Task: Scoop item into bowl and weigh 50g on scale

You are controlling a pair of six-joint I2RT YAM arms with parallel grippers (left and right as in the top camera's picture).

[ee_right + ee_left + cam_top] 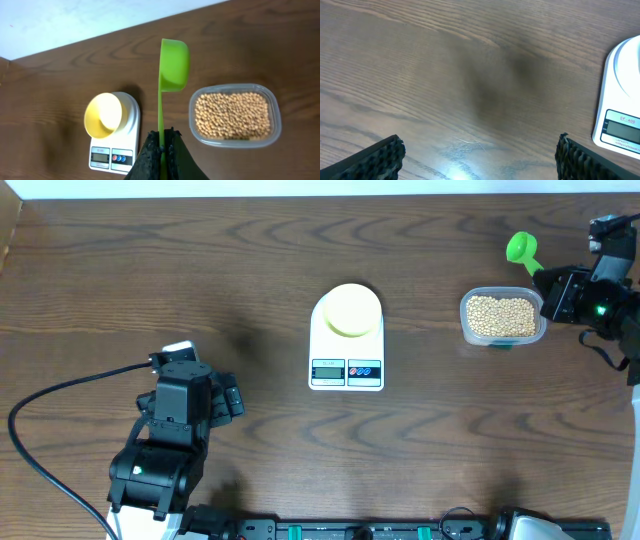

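Holds bright green plastic scoop clamped in right claw, left claw spread empty; calls for shallow, level dip into small round tan beans.

You've got a white digital scale mid-table w/ a small, empty pale yellow bowl upright on its platform. Tan soybeans fill a clear tub well to its right.

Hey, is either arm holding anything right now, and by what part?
The right gripper holds the green scoop by the end of its handle. The left gripper is open and holds nothing.
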